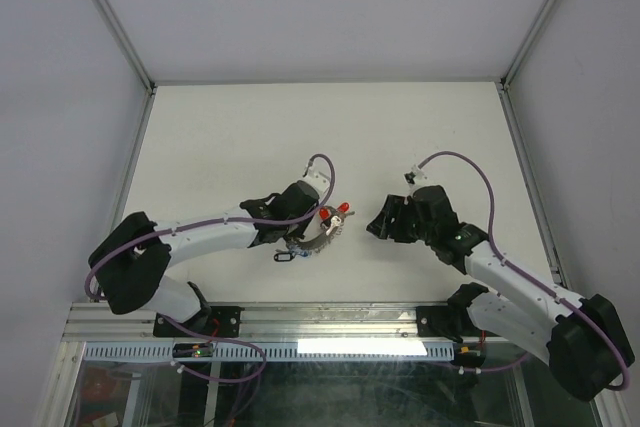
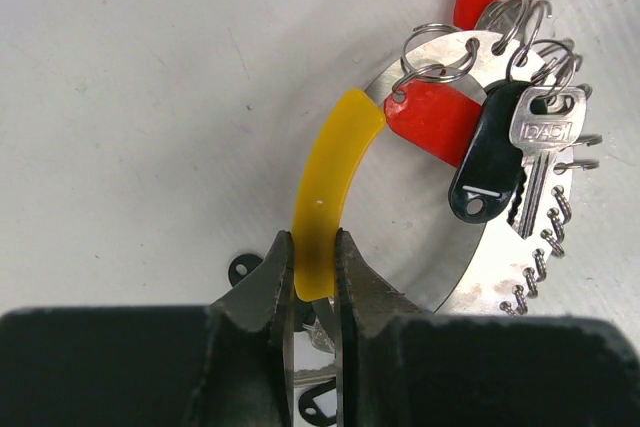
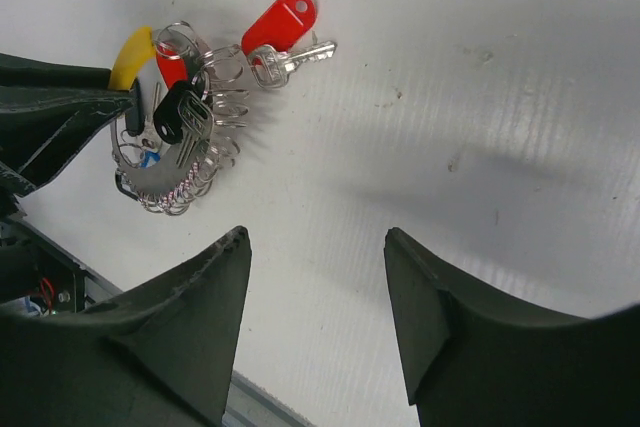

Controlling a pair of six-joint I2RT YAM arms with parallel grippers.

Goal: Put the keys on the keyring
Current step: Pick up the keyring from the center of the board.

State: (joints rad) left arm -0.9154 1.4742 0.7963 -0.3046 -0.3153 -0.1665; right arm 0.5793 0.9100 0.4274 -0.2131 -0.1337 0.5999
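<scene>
The keyring (image 2: 487, 259) is a flat silvery ring with small wire loops along its rim, held tilted over the table. On it hang a red tag (image 2: 432, 119), a black tag (image 2: 484, 162) and a silver key (image 2: 545, 142). My left gripper (image 2: 315, 252) is shut on the curved yellow handle that forms part of the ring. Another key with a red tag (image 3: 281, 21) hangs from the ring's outer edge. My right gripper (image 3: 315, 232) is open and empty, a short way to the right of the keyring (image 3: 178, 175). From above, the left gripper (image 1: 318, 228) and right gripper (image 1: 377, 227) face each other.
Small black tag loops (image 2: 243, 269) lie on the white table under the ring, one showing from above (image 1: 285, 256). A metal rail (image 1: 330, 319) runs along the near edge. Grey walls close in the table on three sides.
</scene>
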